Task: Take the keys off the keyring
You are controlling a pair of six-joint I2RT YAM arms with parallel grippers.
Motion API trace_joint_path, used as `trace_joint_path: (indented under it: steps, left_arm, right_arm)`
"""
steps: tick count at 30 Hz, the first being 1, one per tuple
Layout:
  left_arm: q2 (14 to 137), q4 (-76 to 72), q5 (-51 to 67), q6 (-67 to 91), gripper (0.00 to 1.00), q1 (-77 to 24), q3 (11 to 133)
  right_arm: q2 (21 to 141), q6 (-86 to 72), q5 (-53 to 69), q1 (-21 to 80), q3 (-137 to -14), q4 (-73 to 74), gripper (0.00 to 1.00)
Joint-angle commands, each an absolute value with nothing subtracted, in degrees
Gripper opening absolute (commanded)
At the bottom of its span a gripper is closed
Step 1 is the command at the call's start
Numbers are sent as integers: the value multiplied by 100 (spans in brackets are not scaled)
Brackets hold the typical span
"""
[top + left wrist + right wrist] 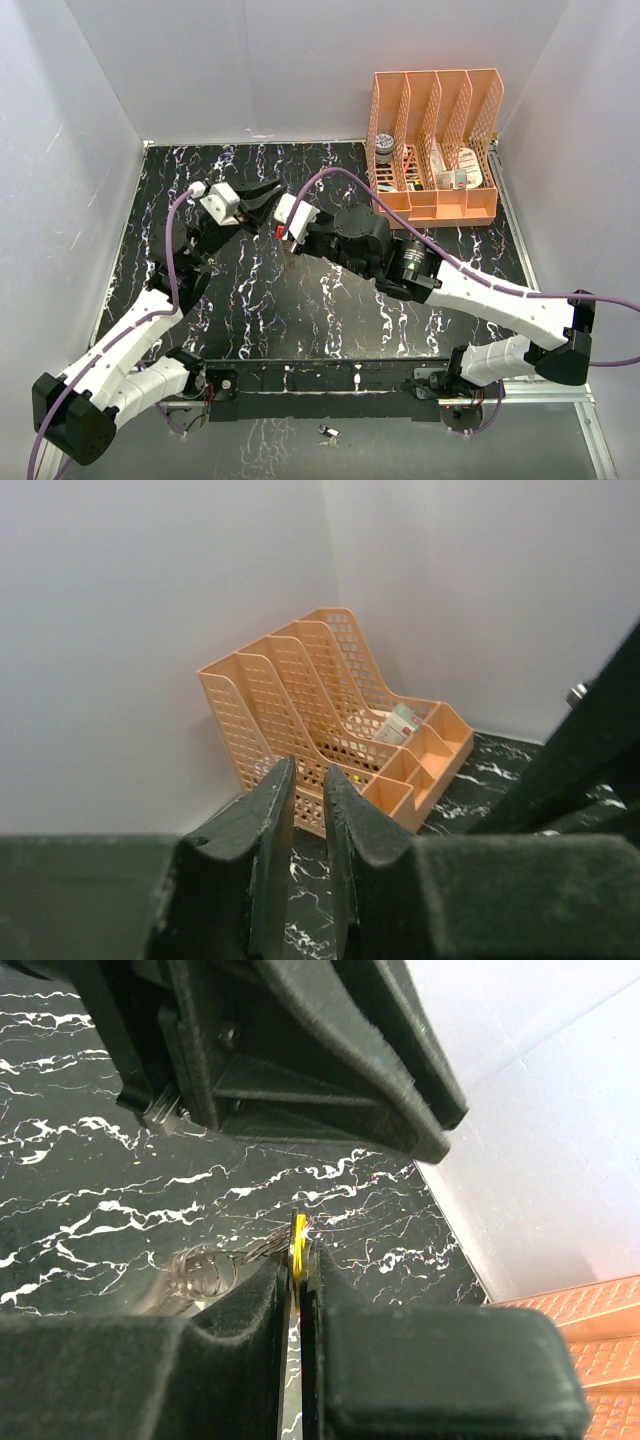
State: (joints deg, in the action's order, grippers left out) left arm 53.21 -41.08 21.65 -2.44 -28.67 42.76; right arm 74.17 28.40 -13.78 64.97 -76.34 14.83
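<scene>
In the right wrist view my right gripper [300, 1255] is shut on a yellow-headed key [298, 1232], seen edge-on with its tip poking above the pads. The keyring [197, 1272], a pale coiled loop, hangs just left of the jaws, joined to the key by thin wire. From above, a speck of red key [280, 232] shows at the right gripper [284, 226], held over the marbled table. My left gripper [270, 192] sits just beyond it, nearly touching. Its jaws [308, 772] stand a narrow gap apart with nothing between them.
An orange mesh file organiser [435, 150] with small items in it stands at the back right against the wall, and also shows ahead in the left wrist view [330, 710]. White walls close in three sides. A small metal piece [328, 432] lies on the near ledge.
</scene>
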Motion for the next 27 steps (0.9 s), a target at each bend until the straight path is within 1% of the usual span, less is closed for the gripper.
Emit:
trace_joint_path:
  steps: [1, 4, 6, 12, 17, 27]
  left_arm:
    - [5149, -3810, 2890, -580, 16, -2856, 4490]
    - [5053, -3588, 3085, -590, 15, -2852, 4473]
    - [4952, -3462, 3013, -538, 15, -2856, 4438]
    - [4621, -3160, 2693, -375, 24, -2855, 4266]
    - [4518, -3432, 2685, -62, 25, -2856, 4118]
    - [4762, -3666, 3317, 242, 26, -2856, 4105]
  right_arm:
    - [7096, 2870, -1474, 6495, -7800, 1047, 0]
    - [7085, 2869, -1505, 6495, -7770, 1039, 0]
    - [7071, 2873, -1519, 6495, -7746, 1013, 0]
    - [6966, 2860, -1515, 6495, -7660, 897, 0]
    - [6939, 2852, -1517, 6495, -7625, 878, 0]
    - [6839, 2837, -1518, 6495, -7574, 836, 0]
